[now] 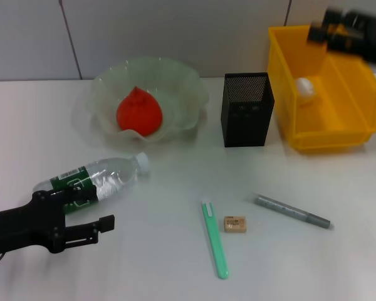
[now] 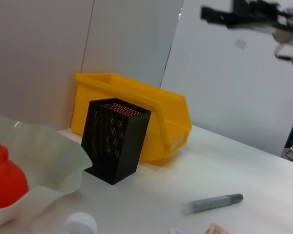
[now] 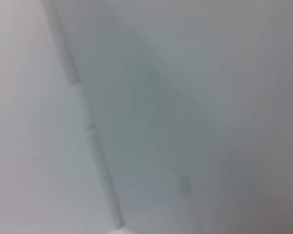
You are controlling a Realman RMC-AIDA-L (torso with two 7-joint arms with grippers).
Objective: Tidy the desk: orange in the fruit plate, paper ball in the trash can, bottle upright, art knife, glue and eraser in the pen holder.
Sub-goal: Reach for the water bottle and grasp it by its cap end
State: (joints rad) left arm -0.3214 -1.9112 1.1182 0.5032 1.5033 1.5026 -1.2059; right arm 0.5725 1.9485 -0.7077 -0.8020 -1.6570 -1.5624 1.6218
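The orange (image 1: pixel 138 111) lies in the pale green fruit plate (image 1: pixel 182 94). A white paper ball (image 1: pixel 305 88) lies in the yellow bin (image 1: pixel 329 135). The clear bottle (image 1: pixel 94 179) with a green label lies on its side at the left. My left gripper (image 1: pixel 95 210) is open at the bottle's base end, one finger over the label. The green art knife (image 1: pixel 215 239), tan eraser (image 1: pixel 235 224) and grey glue stick (image 1: pixel 292 211) lie on the table in front of the black mesh pen holder (image 1: pixel 246 108). My right gripper (image 1: pixel 348 30) hangs blurred above the bin.
The left wrist view shows the plate (image 2: pixel 49 156) with the orange (image 2: pixel 5 183), the pen holder (image 2: pixel 115 139), the bin (image 2: pixel 136 105), the glue stick (image 2: pixel 212 202) and the bottle cap (image 2: pixel 80 224). The right wrist view shows only grey wall.
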